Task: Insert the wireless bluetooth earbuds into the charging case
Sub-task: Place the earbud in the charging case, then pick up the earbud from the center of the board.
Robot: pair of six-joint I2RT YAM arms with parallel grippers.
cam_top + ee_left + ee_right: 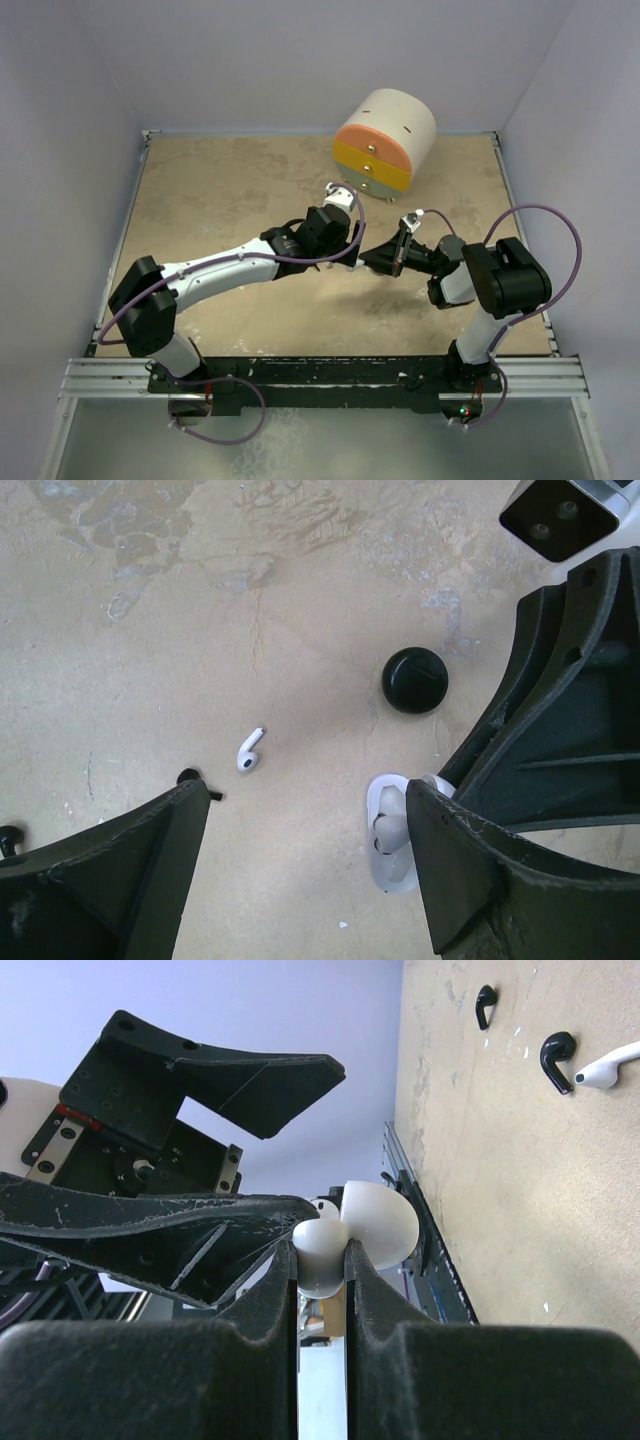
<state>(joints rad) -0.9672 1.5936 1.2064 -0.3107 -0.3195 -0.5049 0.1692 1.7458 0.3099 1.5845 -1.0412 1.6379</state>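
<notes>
Left gripper (305,800) wide open, holding nothing. White earbud (250,750) lies loose on table (150,630) below it; black round case (414,680) near, not touching. Right gripper (322,1260) clamped tight on white rounded piece (380,1220).

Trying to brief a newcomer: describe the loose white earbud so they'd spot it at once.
In front of the cream-and-orange drawer unit, the left hand hovers open over the table. The white earbud lies between its fingers, near the black round case. Its two loose neighbours are black earbuds; it alone is white.
</notes>
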